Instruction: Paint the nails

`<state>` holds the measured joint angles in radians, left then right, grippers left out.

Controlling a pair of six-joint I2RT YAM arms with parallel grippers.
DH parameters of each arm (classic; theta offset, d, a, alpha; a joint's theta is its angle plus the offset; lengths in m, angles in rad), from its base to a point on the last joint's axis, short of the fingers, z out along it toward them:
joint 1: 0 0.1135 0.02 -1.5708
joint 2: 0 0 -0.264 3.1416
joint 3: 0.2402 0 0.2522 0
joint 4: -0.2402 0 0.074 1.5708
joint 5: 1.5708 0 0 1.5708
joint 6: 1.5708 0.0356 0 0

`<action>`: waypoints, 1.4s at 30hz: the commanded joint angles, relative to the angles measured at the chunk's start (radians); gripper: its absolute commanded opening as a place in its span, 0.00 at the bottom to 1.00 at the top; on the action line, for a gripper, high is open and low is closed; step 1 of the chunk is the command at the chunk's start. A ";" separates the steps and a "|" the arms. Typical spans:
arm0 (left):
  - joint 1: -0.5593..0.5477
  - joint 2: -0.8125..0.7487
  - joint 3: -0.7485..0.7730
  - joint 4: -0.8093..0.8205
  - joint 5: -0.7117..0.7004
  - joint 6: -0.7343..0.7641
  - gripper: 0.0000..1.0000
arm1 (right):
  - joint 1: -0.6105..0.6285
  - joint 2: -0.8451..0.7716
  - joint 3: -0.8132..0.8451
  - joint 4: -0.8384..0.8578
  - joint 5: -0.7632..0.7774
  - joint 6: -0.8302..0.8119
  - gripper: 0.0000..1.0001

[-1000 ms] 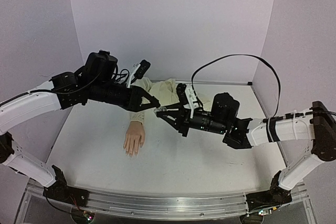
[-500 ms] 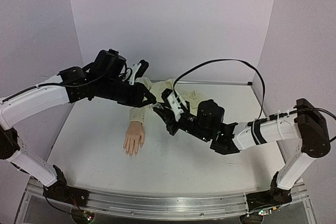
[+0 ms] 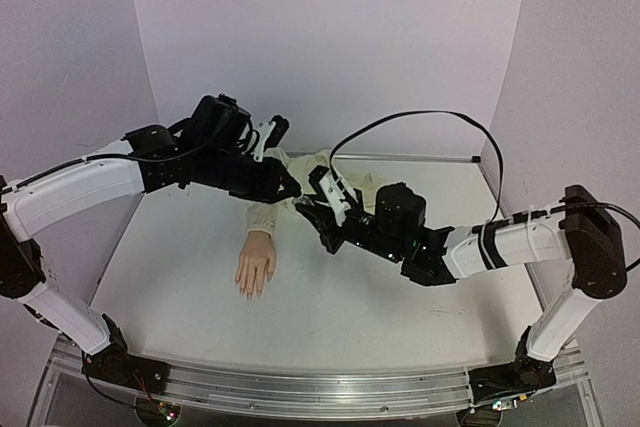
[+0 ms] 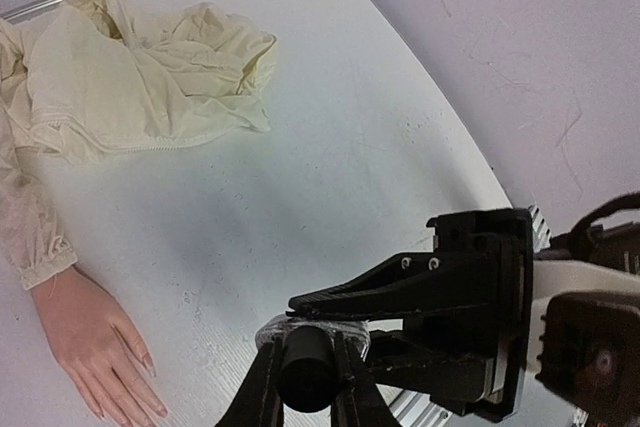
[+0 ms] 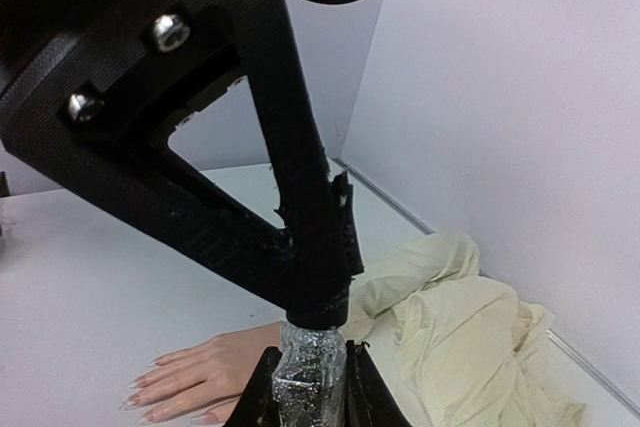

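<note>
The pale peach mannequin hand [image 3: 256,265] lies palm down on the white table, its cream sleeve [image 3: 262,219] running back to bunched fabric. Its nails [image 4: 148,359] show at the fingertips, and also in the right wrist view [image 5: 135,402]. My two grippers meet in the air above the sleeve. My right gripper [image 5: 310,387] is shut on the glittery polish bottle [image 5: 312,367]. My left gripper [image 4: 305,377] is shut on the bottle's black cap [image 4: 305,382]. In the top view the left gripper [image 3: 295,197] and right gripper [image 3: 310,211] touch tip to tip and hide the bottle.
Crumpled cream fabric [image 3: 325,169] lies at the back centre of the table, and it also shows in the left wrist view [image 4: 150,77]. Lilac walls [image 3: 330,37] close the back and both sides. A black cable [image 3: 420,119] arcs above the right arm.
The right arm has reached further left and its wrist has turned. The left arm has lifted a little toward the back. The two grippers stay joined; the hand has not moved.
</note>
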<state>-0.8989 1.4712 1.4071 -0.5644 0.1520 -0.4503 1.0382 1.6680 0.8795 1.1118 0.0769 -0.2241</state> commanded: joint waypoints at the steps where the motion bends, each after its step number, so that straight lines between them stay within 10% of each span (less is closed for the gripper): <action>1: -0.025 0.028 -0.008 -0.034 0.189 0.108 0.00 | -0.050 -0.163 0.085 0.154 -0.303 0.188 0.00; 15: -0.025 -0.022 -0.045 0.002 0.707 0.447 0.00 | -0.125 -0.180 0.183 0.200 -0.965 0.707 0.00; 27: -0.025 -0.080 -0.019 -0.041 0.754 0.492 0.01 | -0.124 -0.202 0.112 0.220 -0.932 0.685 0.00; 42: -0.025 -0.286 -0.120 0.123 0.320 0.313 0.73 | -0.125 -0.281 -0.003 0.069 -0.607 0.338 0.00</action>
<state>-0.9230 1.2579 1.3064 -0.5137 0.5957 -0.0906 0.9104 1.4467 0.8867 1.1286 -0.6586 0.2394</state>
